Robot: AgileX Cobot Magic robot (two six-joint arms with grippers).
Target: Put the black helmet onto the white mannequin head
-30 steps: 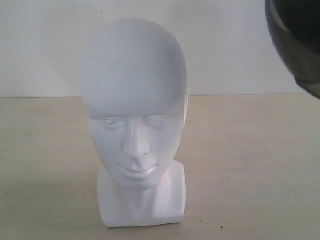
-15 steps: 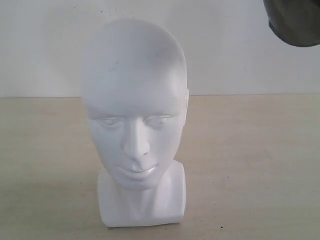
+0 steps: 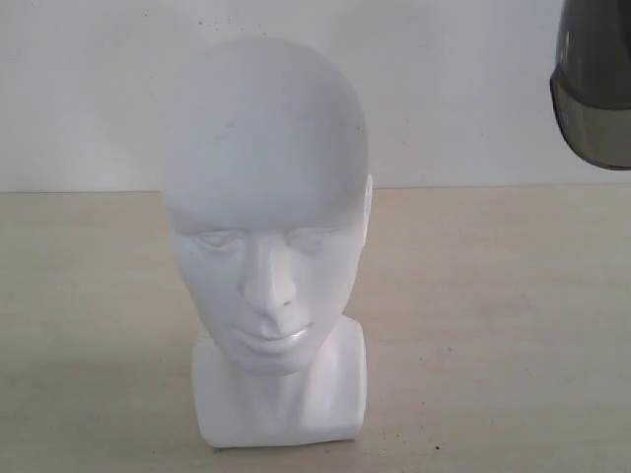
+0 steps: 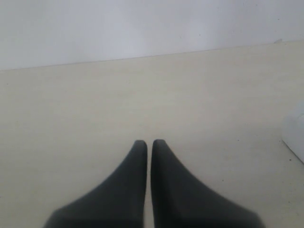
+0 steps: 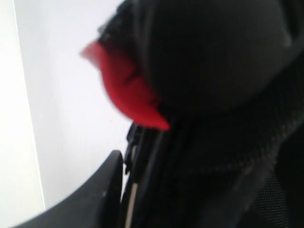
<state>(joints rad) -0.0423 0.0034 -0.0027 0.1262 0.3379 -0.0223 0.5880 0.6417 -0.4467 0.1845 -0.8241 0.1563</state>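
Note:
The white mannequin head stands upright on its squarish base, face toward the exterior camera, in the middle of the table. The black helmet hangs in the air at the upper right, well clear of the head, with only a slice of its dark shell and smoky visor inside the picture. The right wrist view is filled by the black helmet's padded lining and a red tab. My right gripper is clamped on the helmet's rim; one finger shows and the other is hidden by the lining. My left gripper is shut and empty, low over the table.
A pale beige table meets a plain white wall behind the head. A corner of the white base shows at the edge of the left wrist view, off to the side of the left gripper.
The helmet at the upper right rose almost out of the picture, then came back down and turned, so its visor band now shows. The head and the left gripper have not moved.

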